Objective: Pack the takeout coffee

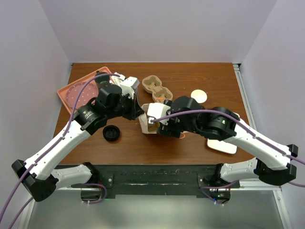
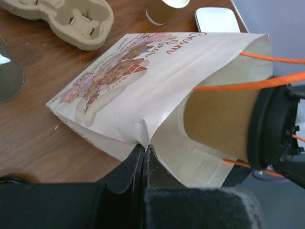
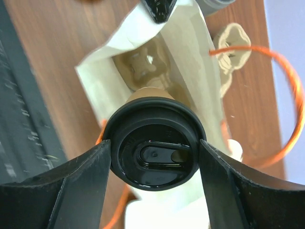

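Note:
The takeout coffee [image 2: 217, 121], a tan cup with a black lid [image 3: 153, 143], lies on its side with its base inside the mouth of a white paper bag [image 2: 143, 76]. The bag has orange string handles and a teddy bear print. My right gripper [image 3: 153, 145] is shut on the lid, one finger on each side. My left gripper [image 2: 144, 149] is shut on the bag's lower mouth edge and holds it open. In the top view both grippers meet at the bag [image 1: 148, 125], left [image 1: 139, 113] and right [image 1: 159, 126]. A tan cardboard shape [image 3: 142, 69] shows deep inside the bag.
A cardboard cup carrier [image 1: 156, 86] lies behind the bag, with a second tan cup [image 2: 163, 9] near it. A pink tray [image 1: 76, 93] is at the back left. A black lid [image 1: 111, 133] and a white flat object [image 1: 222, 146] lie on the table.

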{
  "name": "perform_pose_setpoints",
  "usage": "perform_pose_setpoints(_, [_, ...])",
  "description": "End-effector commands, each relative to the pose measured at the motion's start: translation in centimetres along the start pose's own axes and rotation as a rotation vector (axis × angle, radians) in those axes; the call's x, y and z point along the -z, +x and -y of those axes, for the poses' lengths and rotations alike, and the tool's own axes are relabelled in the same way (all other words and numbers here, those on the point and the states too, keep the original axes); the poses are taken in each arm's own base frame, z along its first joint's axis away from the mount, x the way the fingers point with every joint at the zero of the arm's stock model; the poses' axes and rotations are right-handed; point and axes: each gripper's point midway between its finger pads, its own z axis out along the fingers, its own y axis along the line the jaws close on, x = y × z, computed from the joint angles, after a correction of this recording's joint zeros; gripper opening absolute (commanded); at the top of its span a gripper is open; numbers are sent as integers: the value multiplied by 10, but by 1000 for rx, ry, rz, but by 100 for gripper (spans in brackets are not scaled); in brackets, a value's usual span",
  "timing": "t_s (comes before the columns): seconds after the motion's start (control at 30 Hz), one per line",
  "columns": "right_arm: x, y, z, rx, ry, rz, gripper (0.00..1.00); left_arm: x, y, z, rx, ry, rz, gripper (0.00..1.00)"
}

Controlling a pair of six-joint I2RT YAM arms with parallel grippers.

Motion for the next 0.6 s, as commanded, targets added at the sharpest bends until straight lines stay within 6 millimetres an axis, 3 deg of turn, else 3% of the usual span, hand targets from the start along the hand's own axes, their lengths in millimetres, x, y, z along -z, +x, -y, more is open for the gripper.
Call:
perform_pose_setpoints(0.0, [-8,-7,25,124,132,24,24,6,-15,16,-116,114,98,0])
perform_pose_setpoints(0.17, [-31,-6,13,207,90,29,22,0,-1,6,-204,94,28,0])
perform_pose_setpoints(0.27, [-36,10,4,256,54,-7,22,1,-7,3,-223,71,45,0])
perform_pose_setpoints(0.33, [-37,16,-3,270,24,-8,22,7,-18,12,-232,102,95,0])
perform_pose_setpoints(0.43, [-49,24,-13,337,-15,-20,20,12,-19,19,-265,150,123,0])
perform_pose_setpoints(0.57, [-62,28,-3,438,71,-6,23,13,-7,19,-316,183,128,0])
